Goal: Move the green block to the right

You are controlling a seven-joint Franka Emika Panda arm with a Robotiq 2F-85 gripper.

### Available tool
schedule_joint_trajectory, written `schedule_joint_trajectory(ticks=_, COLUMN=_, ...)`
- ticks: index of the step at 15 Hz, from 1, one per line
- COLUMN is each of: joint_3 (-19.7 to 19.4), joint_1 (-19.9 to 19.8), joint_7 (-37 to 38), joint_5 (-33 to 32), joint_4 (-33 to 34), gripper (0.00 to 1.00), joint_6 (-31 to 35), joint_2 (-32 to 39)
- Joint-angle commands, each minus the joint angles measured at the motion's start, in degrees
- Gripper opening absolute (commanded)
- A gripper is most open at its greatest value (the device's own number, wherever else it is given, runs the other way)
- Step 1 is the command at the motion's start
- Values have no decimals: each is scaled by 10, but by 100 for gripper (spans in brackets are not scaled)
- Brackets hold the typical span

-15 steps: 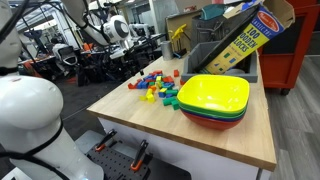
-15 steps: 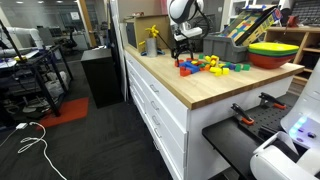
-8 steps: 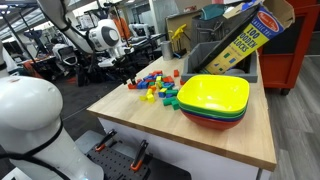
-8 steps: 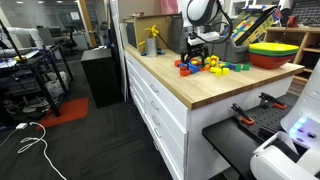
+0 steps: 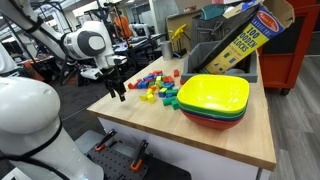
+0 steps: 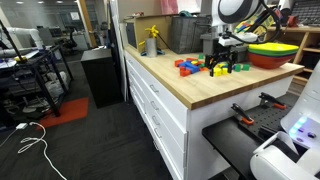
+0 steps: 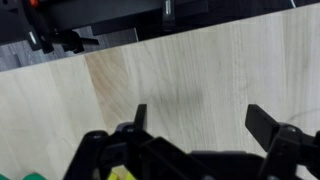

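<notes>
1 small green block (image 5: 172, 101) is lying apart from the pincer (image 5: 118, 91), in the block pile (image 5: 150, 85); axis too small to tell. Jaws are hanging open, empty.

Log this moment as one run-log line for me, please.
phase: pre-grasp | hand: open, empty, over bare table | green block: in block pile, not held
</notes>
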Motion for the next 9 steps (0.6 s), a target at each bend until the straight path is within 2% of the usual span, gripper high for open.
schedule_joint_trajectory(ticks=1, joint_3=5, joint_1=-31, joint_7=-49, joint_5=0, joint_4=6, gripper=100, joint_6=-82, joint_2=-80)
schedule_joint_trajectory(ticks=5, joint_3=0, joint_1=-48, joint_7=-94, joint_5=-4, joint_4=31, gripper=100, joint_6=-223, joint_2=-164)
schedule_joint_trajectory(ticks=6, joint_3=-2, joint_1=-50, joint_7=-106, joint_5=-2, joint_4=3, gripper=100, joint_6=-254, joint_2=-213)
schedule_joint_trajectory(ticks=9, joint_3=-6, joint_1=-49, joint_7=-133, joint_5=1, joint_4=32, gripper=100, joint_6=-381, joint_2=-287)
